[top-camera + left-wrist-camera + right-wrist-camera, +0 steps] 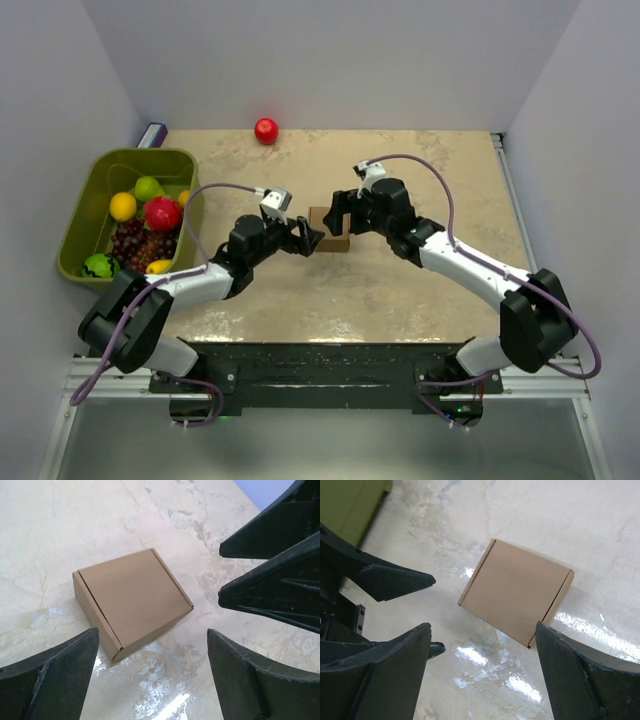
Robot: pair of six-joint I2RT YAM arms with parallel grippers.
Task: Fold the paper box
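The paper box (333, 243) is a small closed brown cardboard box lying flat on the table's middle, between my two grippers. My left gripper (312, 240) is open just left of it. In the left wrist view the paper box (132, 600) lies beyond the spread fingertips of the left gripper (152, 632), untouched. My right gripper (338, 213) is open at the box's far right side. The right wrist view has the paper box (517, 590) lying free ahead of the right gripper (483, 626). Nothing is between either pair of fingers.
A green bin (90, 215) full of fruit stands at the left edge; the green bin (355, 505) also shows in the right wrist view. A red ball (266, 130) lies at the back. A small purple-white object (152, 135) sits behind the bin. Walls close in the table.
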